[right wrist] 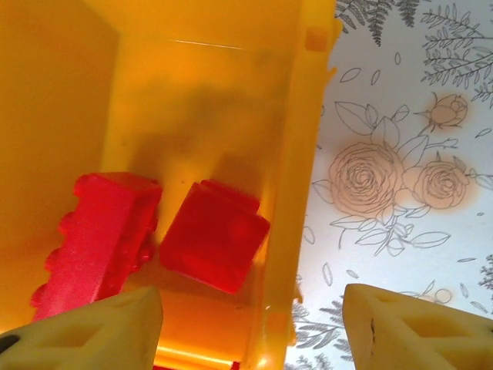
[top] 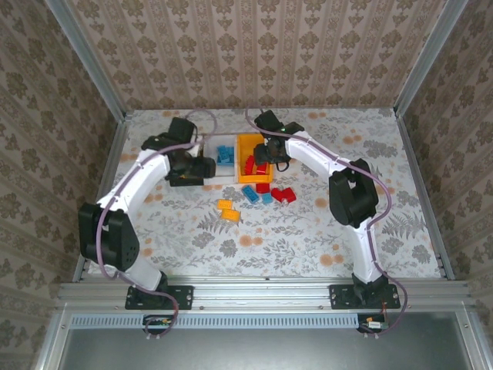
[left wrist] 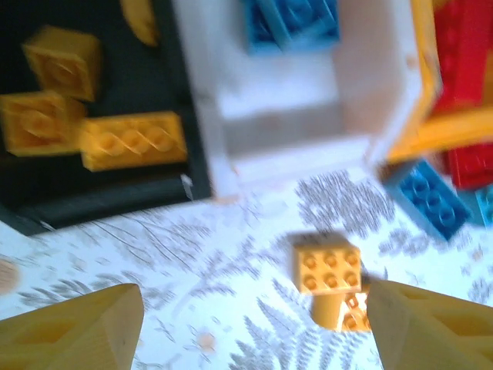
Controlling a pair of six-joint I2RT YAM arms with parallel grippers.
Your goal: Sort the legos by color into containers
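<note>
Worktop (top: 308, 231), floral-patterned, carrying three bins set side by side at its far middle. Black bin (left wrist: 154, 85): holds four orange bricks (left wrist: 135, 140), lying flat and apart from the white wall beside it. White bin (left wrist: 285, 92): holds blue bricks (left wrist: 293, 23) at its far end, with the near floor bare. Orange-yellow bin (right wrist: 208, 100): holds red bricks (right wrist: 100, 239), one long piece against the left wall and a squarer one just beside it, tilted, near the right wall. Loose stock on the worktop just in front of the bins: an orange pair (top: 227, 210), one piece stacked partly over the other; blue pieces (top: 250, 193); red pieces (top: 283, 194) to their right. Left gripper (left wrist: 254, 308): jaws wide apart and empty, hanging over the worktop in front of the black and white bins, with the orange pair near its right finger. Right gripper (right wrist: 250, 324): jaws apart and empty, straddling the right wall of the orange-yellow bin, one finger over the bin's inside and the other over the worktop.
</note>
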